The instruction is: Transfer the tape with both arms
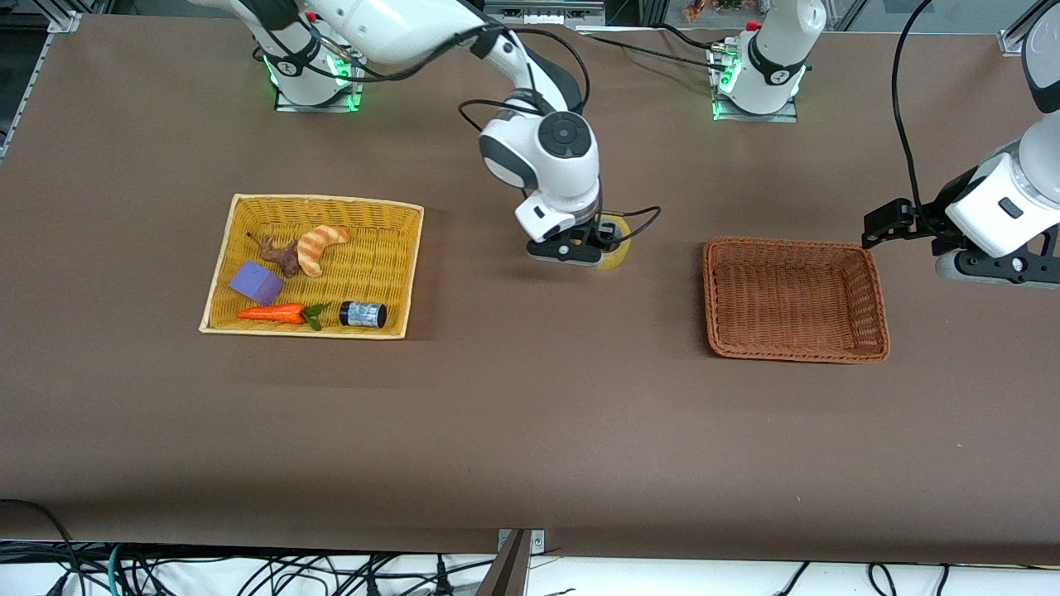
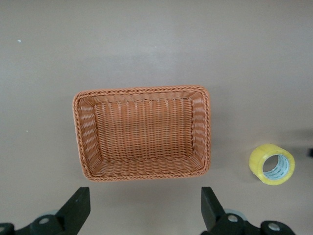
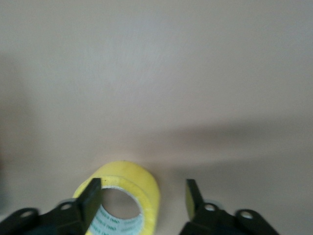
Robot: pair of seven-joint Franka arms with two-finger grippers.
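The tape (image 1: 615, 261), a yellowish roll with a grey core, lies flat on the table between the two baskets. It also shows in the right wrist view (image 3: 142, 183) and the left wrist view (image 2: 272, 164). My right gripper (image 1: 592, 248) is low over it and open (image 3: 142, 198), with one finger in front of the core hole and the other outside the roll, and the roll lies below them without being squeezed. My left gripper (image 1: 998, 273) is open and empty (image 2: 144, 208), up over the table beside the orange-brown basket (image 1: 787, 242) at the left arm's end.
The orange-brown basket (image 2: 142, 90) holds nothing. A yellow basket (image 1: 323, 200) toward the right arm's end holds a croissant toy (image 1: 319, 247), a purple block (image 1: 257, 282), a carrot toy (image 1: 273, 313), a dark jar (image 1: 363, 314) and a brown root-like toy.
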